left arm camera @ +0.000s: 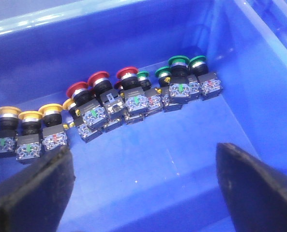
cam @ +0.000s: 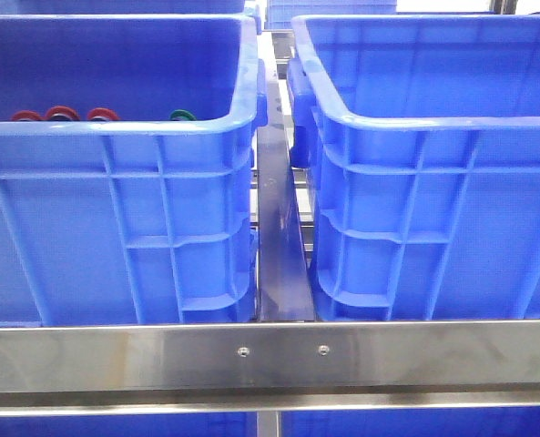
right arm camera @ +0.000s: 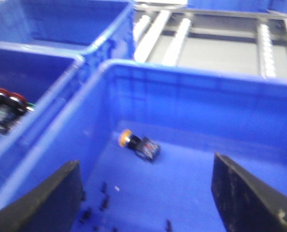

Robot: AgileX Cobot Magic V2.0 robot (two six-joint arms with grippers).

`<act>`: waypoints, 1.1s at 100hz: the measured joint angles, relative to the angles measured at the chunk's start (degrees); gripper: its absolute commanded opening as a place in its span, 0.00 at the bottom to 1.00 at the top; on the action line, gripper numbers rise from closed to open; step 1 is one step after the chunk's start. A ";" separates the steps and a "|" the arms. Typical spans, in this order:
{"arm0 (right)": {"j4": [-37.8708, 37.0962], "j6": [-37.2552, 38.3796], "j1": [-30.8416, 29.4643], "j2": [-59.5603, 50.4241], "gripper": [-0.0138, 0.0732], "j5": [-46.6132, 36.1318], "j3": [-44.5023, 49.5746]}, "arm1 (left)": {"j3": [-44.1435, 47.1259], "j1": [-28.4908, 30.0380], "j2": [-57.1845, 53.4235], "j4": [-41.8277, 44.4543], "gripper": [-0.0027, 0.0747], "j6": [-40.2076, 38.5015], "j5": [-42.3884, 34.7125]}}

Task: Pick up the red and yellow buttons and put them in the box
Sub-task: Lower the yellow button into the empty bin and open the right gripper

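Note:
In the left wrist view a row of push buttons lies on the floor of the left blue bin (left arm camera: 133, 34): four yellow-capped buttons (left arm camera: 27, 118), three red-capped buttons (left arm camera: 98, 79), and several green-capped buttons (left arm camera: 179, 62). My left gripper (left arm camera: 143, 188) is open and empty over the bare floor in front of the row. In the front view only red caps (cam: 60, 115) and a green cap (cam: 181, 116) show above the left bin's rim (cam: 115, 127). My right gripper (right arm camera: 145, 193) is open and empty over the right bin (right arm camera: 206, 106), where one yellow button (right arm camera: 138, 144) lies on its side. Neither gripper shows in the front view.
The right bin (cam: 433, 123) stands beside the left one, with a metal strip (cam: 279, 237) between them and a steel rail (cam: 270, 355) in front. Small dark bits (right arm camera: 102, 198) lie on the right bin's floor. A roller conveyor (right arm camera: 220, 43) and another blue bin (right arm camera: 51, 19) are behind.

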 measured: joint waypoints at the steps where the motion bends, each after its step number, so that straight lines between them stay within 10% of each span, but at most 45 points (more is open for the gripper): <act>1: -0.10 0.00 -0.47 0.00 0.81 0.11 0.18 | 0.00 0.00 0.00 0.00 0.77 0.00 0.00; 32: -0.56 0.21 -9.79 0.00 0.81 5.72 0.57 | 0.00 0.00 0.00 0.00 0.77 -0.17 -0.10; 110: -0.56 0.21 -10.01 0.00 0.81 7.50 0.57 | -5.83 2.83 15.59 0.28 0.77 -6.43 -3.90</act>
